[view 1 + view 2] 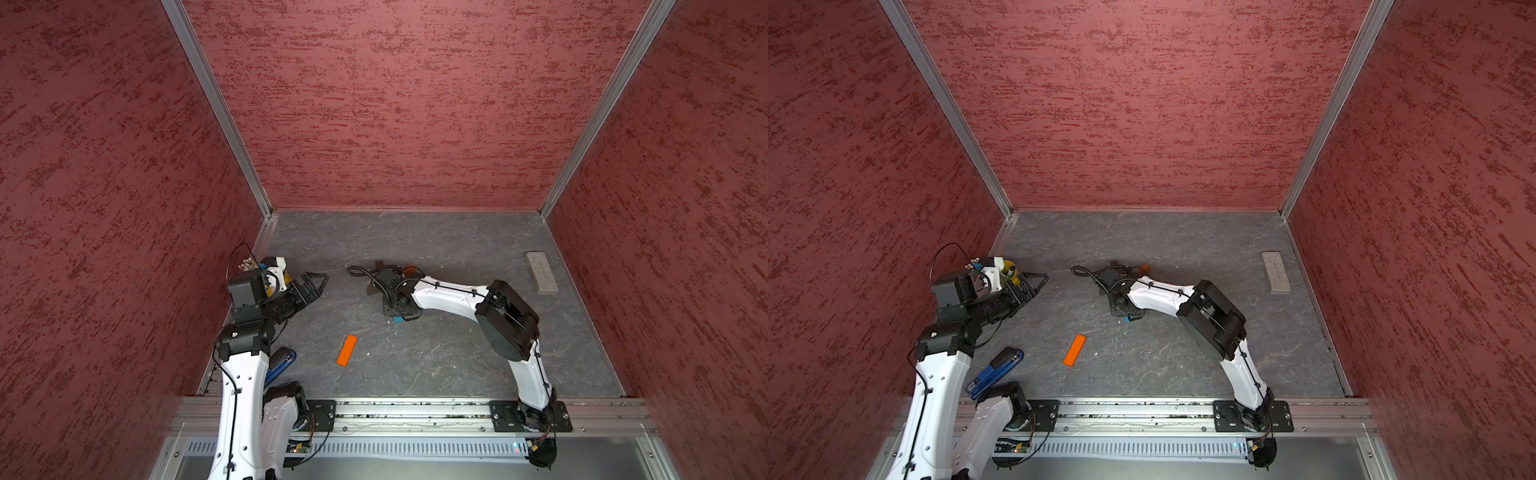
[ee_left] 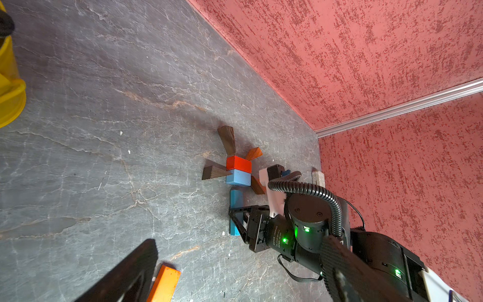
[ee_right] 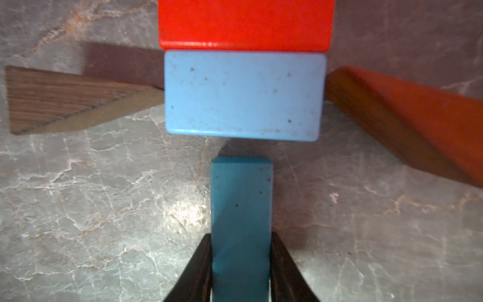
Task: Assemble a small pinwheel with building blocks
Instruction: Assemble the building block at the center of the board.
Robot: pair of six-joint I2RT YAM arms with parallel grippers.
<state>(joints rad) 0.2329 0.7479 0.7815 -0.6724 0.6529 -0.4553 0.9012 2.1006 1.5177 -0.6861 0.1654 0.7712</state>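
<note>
The pinwheel (image 2: 236, 172) lay near the middle of the counter (image 1: 436, 357). It had a red-and-blue cube (image 3: 244, 94) with four wedges around it. The right gripper (image 3: 240, 236) had its jaws closed on the blue bar (image 3: 240, 209), one jaw on each side. The bar lay at 6 o'clock from the cube and pointed straight at it. A thin strip of counter showed between them, so they were not touching.

That gap was the first worry. If the jaws let go there, the stick would sit apart from the cube. A hard push could be worse. The bar might bump the cube and slide the dark wedge (image 3: 65, 102) or the orange wedge (image 3: 418, 123) out of place. In both top views the right arm hung over most of the pinwheel, so a careless lift might knock a wedge too.

The left gripper (image 1: 311, 286) waited at 9 o'clock from the pinwheel, with its jaws apart and nothing in them. The orange bar (image 1: 347, 350) lay loose at 7 o'clock, not yet added. The counter at 6 o'clock from the blue bar looked open enough for it. The grey block (image 1: 541, 272) sat at 3 o'clock, well apart, near the wall. The yellow cup (image 2: 10, 86) stood by the left arm.
</note>
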